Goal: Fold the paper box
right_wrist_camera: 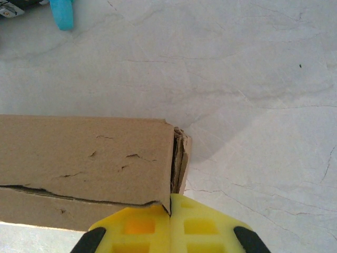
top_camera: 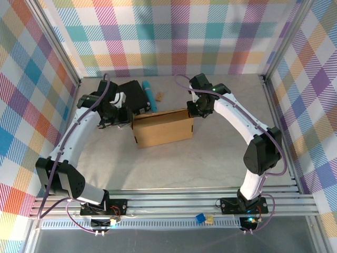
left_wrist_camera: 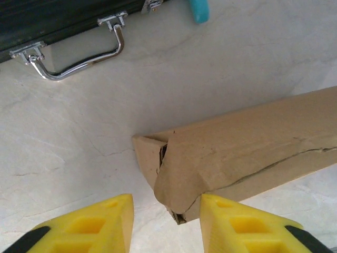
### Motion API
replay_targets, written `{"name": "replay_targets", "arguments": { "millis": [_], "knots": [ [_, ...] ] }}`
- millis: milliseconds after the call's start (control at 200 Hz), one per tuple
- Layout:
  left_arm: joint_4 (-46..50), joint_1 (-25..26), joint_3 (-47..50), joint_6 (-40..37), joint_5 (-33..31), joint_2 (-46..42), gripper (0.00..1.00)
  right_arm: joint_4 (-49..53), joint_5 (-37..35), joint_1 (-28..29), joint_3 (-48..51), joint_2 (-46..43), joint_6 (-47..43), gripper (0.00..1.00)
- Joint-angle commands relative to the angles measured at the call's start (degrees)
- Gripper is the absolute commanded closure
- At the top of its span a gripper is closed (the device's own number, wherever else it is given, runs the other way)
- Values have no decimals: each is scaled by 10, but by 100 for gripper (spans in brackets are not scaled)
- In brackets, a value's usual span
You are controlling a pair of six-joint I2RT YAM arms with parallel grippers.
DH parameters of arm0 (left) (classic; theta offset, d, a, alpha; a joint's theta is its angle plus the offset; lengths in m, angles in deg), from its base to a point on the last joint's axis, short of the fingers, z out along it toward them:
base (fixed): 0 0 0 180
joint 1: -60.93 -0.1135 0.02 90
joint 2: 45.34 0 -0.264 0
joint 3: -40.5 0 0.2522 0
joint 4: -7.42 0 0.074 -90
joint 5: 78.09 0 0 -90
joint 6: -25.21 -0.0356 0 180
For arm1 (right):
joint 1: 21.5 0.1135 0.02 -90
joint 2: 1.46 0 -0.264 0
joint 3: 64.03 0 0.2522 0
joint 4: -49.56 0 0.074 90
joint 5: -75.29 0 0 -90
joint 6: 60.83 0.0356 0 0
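— Where do we see the paper box (top_camera: 163, 129)?
— On the worktop (top_camera: 210, 163), between our arms, just beside the black case (top_camera: 131, 95).
— And the grip?
— We see the left end effector (left_wrist_camera: 166, 203) with its fingers apart, the box's crumpled corner between them. The right end effector (right_wrist_camera: 169, 208) is pressed together, touching the box's other end.

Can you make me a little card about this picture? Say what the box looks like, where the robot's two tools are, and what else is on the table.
Paper box: brown cardboard, creased and cracked, in the middle of the table
Left tool: open, with the box's left-end corner between its yellow fingers
Right tool: shut, tips against the box's right end; cannot tell if it pinches cardboard
Behind the box: black case with a metal handle, teal object
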Motion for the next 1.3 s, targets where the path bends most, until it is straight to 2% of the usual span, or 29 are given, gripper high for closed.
{"name": "replay_targets", "arguments": {
  "millis": [0,505,690,1060,1295],
  "knots": [
    [0,10,-11,-22,-11,6,66,20,-11,5,-17,4,12,100],
    [-12,24,1,-18,-20,27,81,23,-12,4,-17,4,14,100],
    [-14,24,9,-12,-30,24,92,22,-12,5,-17,3,18,100],
    [-9,24,7,40,-16,23,100,24,-15,5,-14,0,18,100],
    [-18,24,23,62,0,17,100,25,-18,4,-14,0,18,100]
  ]
}}
